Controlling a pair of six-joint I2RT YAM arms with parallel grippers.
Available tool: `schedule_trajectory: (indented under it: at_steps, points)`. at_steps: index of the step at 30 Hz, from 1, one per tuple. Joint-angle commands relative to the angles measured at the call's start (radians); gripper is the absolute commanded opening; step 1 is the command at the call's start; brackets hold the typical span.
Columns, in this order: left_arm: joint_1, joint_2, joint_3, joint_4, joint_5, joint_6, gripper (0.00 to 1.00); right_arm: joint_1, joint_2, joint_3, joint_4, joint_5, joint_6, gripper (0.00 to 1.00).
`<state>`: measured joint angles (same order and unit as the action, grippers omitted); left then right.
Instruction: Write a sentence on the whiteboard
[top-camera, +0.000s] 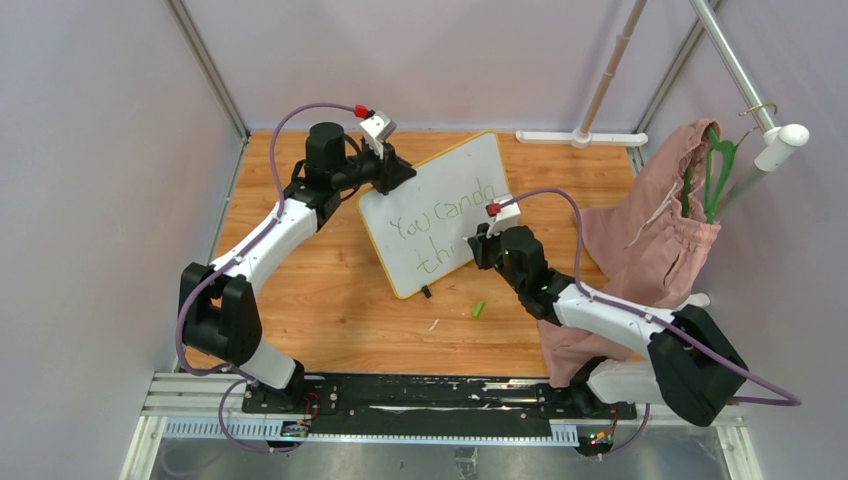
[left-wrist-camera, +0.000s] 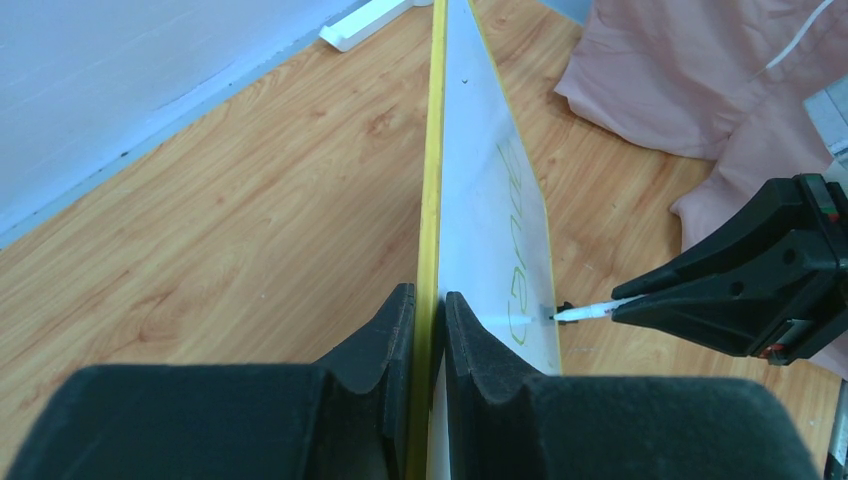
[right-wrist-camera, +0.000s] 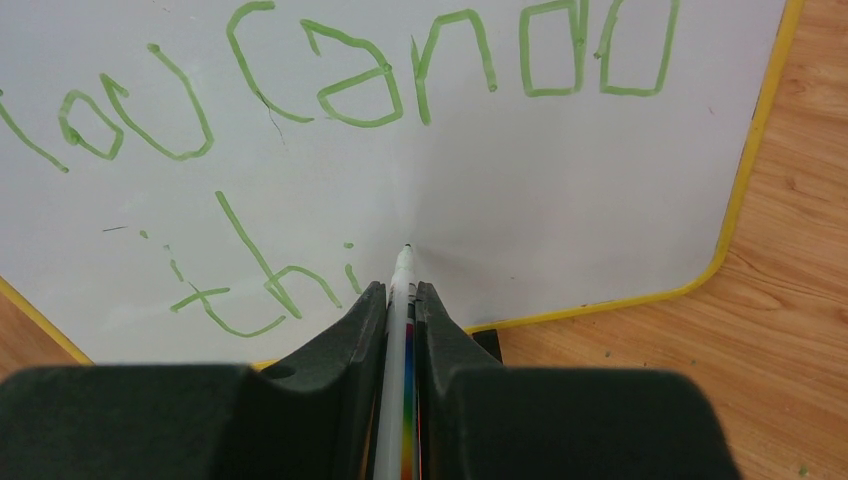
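The whiteboard (top-camera: 455, 175) stands tilted on the wooden table, white with a yellow rim. My left gripper (top-camera: 392, 170) is shut on its upper left edge, the rim clamped between the pads (left-wrist-camera: 428, 300). The sentence (right-wrist-camera: 350, 90) in green reads "You can do", with "thi" on the line below. My right gripper (right-wrist-camera: 402, 292) is shut on a thin white marker (right-wrist-camera: 405, 275), whose tip sits against the whiteboard (right-wrist-camera: 560, 200) just right of "thi". The left wrist view shows the whiteboard (left-wrist-camera: 480, 180) edge-on, with the marker (left-wrist-camera: 590, 311) touching its face.
A small green cap (top-camera: 478, 309) lies on the table in front of the board. A pink garment (top-camera: 650, 240) on a green hanger (top-camera: 715, 170) hangs at the right, close to the right arm. A white pole base (top-camera: 580, 137) stands at the back wall.
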<state>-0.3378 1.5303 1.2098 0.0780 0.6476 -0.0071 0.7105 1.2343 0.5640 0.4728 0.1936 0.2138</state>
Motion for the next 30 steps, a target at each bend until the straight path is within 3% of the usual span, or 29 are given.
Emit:
schedule_trajectory:
  at_steps: [1, 30]
  points:
    - [-0.046, 0.017, -0.034, -0.104, 0.032, 0.006, 0.01, -0.016, 0.016, 0.034, 0.037, 0.022, 0.011, 0.00]
    - [-0.046, 0.017, -0.035, -0.101, 0.035, 0.004, 0.00, 0.008, 0.064, 0.049, 0.064, -0.078, 0.008, 0.00]
